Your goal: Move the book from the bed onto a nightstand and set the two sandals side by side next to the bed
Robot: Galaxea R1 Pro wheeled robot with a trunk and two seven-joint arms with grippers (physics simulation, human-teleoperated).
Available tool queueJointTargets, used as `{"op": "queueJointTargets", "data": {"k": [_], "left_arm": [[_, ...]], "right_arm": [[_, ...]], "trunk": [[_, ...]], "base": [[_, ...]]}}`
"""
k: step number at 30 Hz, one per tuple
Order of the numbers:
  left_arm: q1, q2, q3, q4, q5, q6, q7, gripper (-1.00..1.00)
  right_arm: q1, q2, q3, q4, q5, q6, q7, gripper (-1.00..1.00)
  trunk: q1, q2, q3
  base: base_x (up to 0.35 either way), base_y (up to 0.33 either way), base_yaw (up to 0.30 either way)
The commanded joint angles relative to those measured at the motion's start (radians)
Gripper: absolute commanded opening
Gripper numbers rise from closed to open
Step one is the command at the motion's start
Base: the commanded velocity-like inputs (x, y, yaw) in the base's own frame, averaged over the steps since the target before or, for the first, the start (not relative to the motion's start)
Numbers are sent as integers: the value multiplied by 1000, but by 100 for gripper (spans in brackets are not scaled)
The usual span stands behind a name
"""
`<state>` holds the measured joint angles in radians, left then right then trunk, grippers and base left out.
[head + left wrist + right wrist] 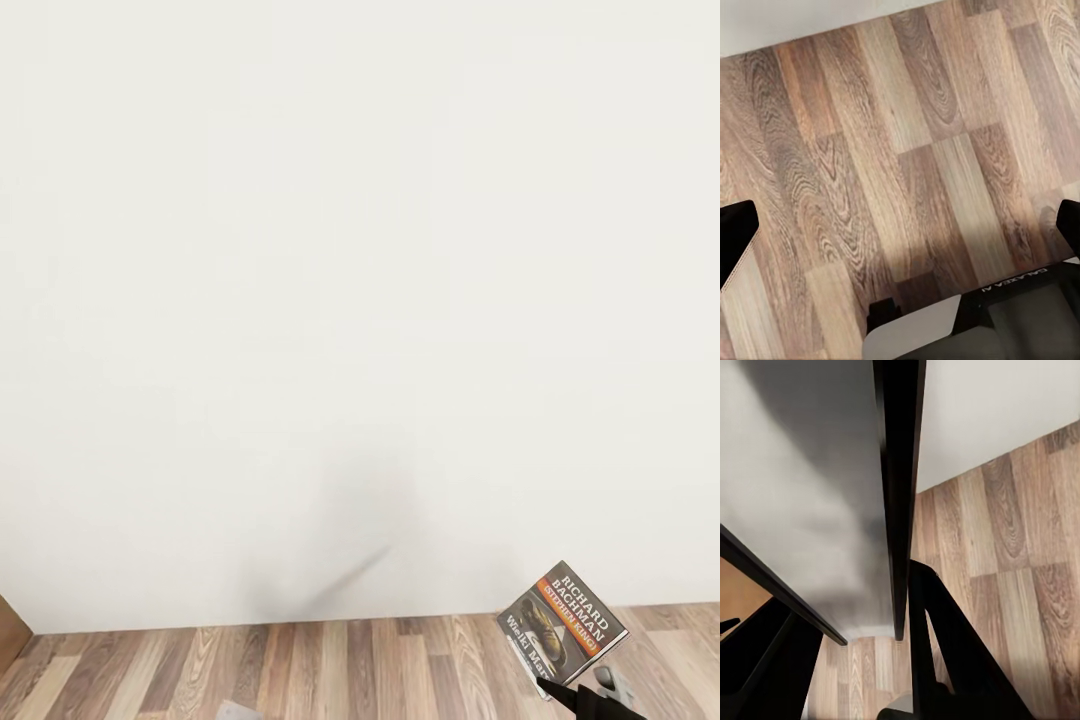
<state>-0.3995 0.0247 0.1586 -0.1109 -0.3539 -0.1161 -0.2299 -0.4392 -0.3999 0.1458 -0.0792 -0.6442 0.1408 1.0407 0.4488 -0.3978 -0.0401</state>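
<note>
- Book: the thick dark hardcover book (563, 622) with an orange band and white "Richard Bachman" lettering sits at the lower right of the head frame, tilted, lifted clear of the grey-brown wood plank floor (350, 665) in front of the plain white wall (340, 300).
- My right gripper (578, 692) is pinching it at the lower edge; in the right wrist view the dark fingers (945, 637) lie beside its black cover edges.
- I judge it light, stiff across the cover, and slick; a hold near the spine, well onto the cover, should stop it swinging.
- My left gripper (900, 225) hangs spread over bare floor, carrying nothing.
</note>
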Motion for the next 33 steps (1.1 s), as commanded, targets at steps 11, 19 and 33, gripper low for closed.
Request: {"op": "queueJointTargets", "data": {"k": [11,19,33], "left_arm": [[-1,0,9,0,-10,-4,-4,100],[-1,0,8,0,-10,-4,-5,100],[-1,0,8,0,-10,-4,-5,100]], "right_arm": [[-1,0,3,-1,-12,10,2,-100],[-1,0,3,0,-12,10,1,-100],[-1,0,3,0,-12,10,1,-100]], "trunk": [[1,-2,-2],[1,-2,-2],[1,-2,-2]], "base": [[332,0,0],[332,0,0],[279,0,-6]]}}
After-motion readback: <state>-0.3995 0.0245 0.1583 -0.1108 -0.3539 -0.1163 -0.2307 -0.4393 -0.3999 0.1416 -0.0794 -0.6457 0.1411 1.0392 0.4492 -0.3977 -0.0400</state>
